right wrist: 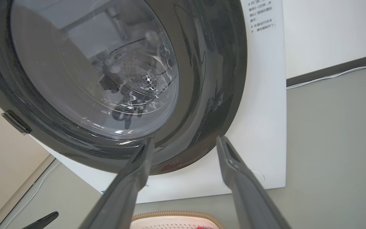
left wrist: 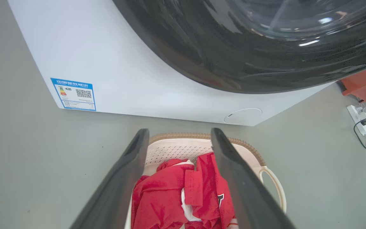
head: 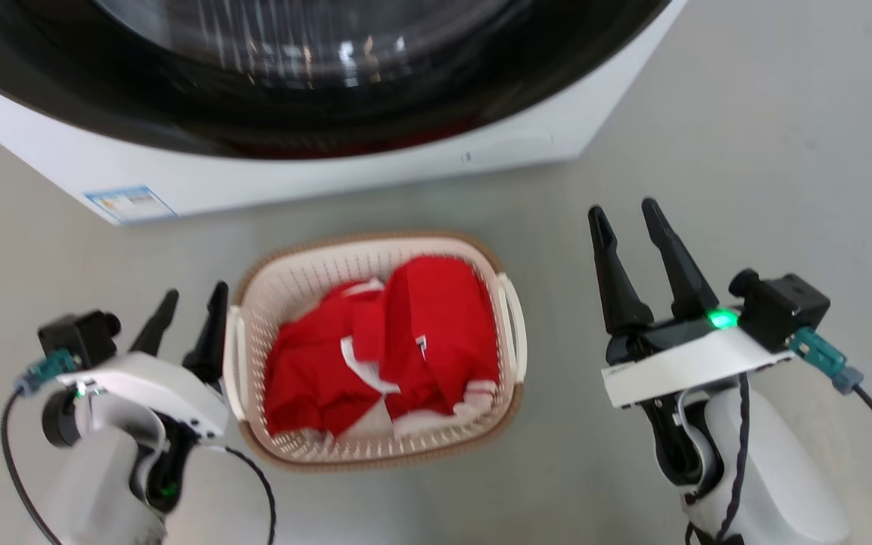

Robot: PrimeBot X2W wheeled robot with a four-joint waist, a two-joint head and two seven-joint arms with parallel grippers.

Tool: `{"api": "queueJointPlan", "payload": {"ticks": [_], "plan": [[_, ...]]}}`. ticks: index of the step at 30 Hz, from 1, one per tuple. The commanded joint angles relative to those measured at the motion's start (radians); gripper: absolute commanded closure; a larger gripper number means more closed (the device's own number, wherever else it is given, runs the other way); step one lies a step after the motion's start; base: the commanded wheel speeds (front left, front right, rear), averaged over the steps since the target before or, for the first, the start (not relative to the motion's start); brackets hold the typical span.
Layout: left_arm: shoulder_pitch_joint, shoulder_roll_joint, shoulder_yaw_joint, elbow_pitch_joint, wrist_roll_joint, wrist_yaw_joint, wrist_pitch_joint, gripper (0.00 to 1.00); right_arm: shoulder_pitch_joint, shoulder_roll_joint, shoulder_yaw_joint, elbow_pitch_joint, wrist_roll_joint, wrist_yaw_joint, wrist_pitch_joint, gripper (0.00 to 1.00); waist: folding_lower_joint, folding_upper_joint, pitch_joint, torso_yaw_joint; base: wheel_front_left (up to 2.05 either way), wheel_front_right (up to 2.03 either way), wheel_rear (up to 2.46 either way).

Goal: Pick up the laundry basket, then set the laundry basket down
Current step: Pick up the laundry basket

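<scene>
Laundry basket (head: pixel 307 281) is sitting on the floor (head: pixel 557 469) between two open, empty grippers: left gripper (head: pixel 196 291) hanging just beside one handle (head: pixel 233 356), perhaps touching it; right gripper (head: pixel 621 208) standing apart, needing to close in for a level lift.

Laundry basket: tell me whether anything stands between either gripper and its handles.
Nothing visible does. The left gripper is open right beside the laundry basket at its left handle. Only bare floor shows between the open right gripper and the right handle. The red clothes lie inside.
</scene>
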Motion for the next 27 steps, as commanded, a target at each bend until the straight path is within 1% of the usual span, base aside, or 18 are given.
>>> {"api": "queueJointPlan", "payload": {"ticks": [1,6,7,15,26,27], "plan": [[0.037,0.020,0.046,-0.039,0.025,-0.003,-0.006,0.00,0.026,0.006,0.014,-0.015,0.000,0.007,-0.011,0.00,0.0000,0.0000,-0.086,0.023,0.00,0.00,0.00],[0.109,-0.005,0.086,-0.117,0.063,-0.003,-0.006,0.00,0.067,0.006,-0.011,-0.005,-0.013,0.007,-0.011,0.00,0.0000,0.0000,-0.178,0.039,0.00,0.00,0.00],[0.109,-0.005,0.086,-0.117,0.063,-0.003,-0.006,0.00,0.067,0.006,-0.011,-0.005,-0.013,0.007,-0.011,0.00,0.0000,0.0000,-0.178,0.039,0.00,0.00,0.00],[0.222,-0.048,0.167,-0.238,0.129,-0.003,-0.006,0.00,0.137,0.006,-0.038,0.004,-0.026,0.007,-0.011,0.00,0.0000,0.0000,-0.301,0.060,0.00,0.00,0.00],[0.333,-0.104,0.241,-0.396,0.246,-0.003,-0.006,0.00,0.201,0.006,-0.059,-0.008,-0.033,0.007,-0.011,0.00,0.0000,0.0000,-0.383,0.072,0.00,0.00,0.00],[0.345,-0.109,0.253,-0.420,0.269,-0.003,-0.006,0.00,0.207,0.006,-0.062,-0.011,-0.040,0.007,-0.011,0.00,0.0000,0.0000,-0.392,0.072,0.00,0.00,0.00]]}}
